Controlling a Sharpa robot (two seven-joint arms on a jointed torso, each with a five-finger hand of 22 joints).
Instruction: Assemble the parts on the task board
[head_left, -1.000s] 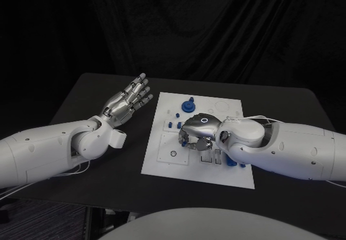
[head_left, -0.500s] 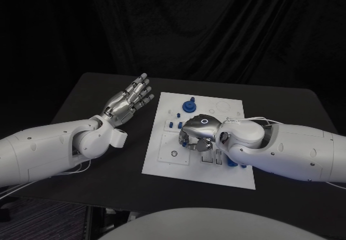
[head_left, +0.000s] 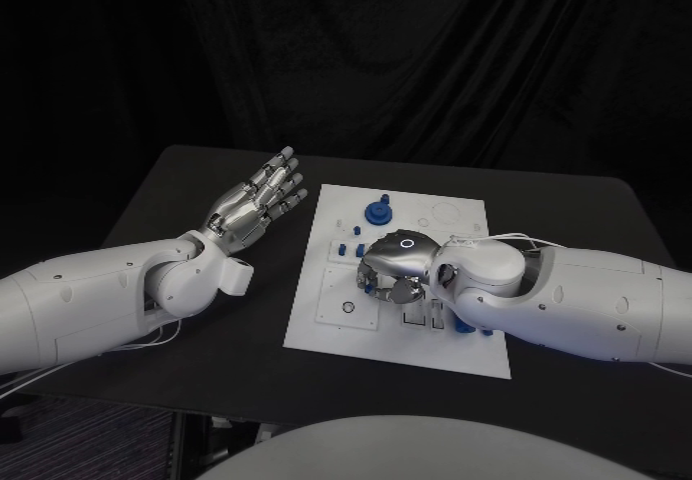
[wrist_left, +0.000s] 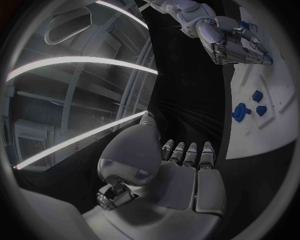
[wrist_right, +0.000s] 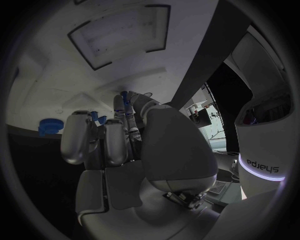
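Fingers of the silver right hand (head_left: 392, 272) curl down over the flat white task board (head_left: 325, 330), pinching a small blue part (wrist_right: 125, 98). Left hand (head_left: 255, 203) hovers spread over the matte black table (head_left: 188, 170), holding nothing. A round, toothed blue gear (head_left: 376, 212) stands on the board's far side.

Head view: set high on the robot, angled down and forward over the black table (head_left: 173, 200), far enough to take in the whole task board (head_left: 332, 335) and both arms.

Left wrist view: fisheye, mounted close behind the left hand (wrist_left: 181, 175), facing along its fingers (wrist_left: 190, 152); takes in 1 edge of the task board (wrist_left: 250, 140), some blue parts (wrist_left: 240, 111) and the right hand (wrist_left: 234, 47) beyond.

Right wrist view: fisheye, mounted close behind the right hand (wrist_right: 134, 150), fingers held above the board; blue part (wrist_right: 49, 126) at the side.

Shared by all 3: task board surface with blue parts.
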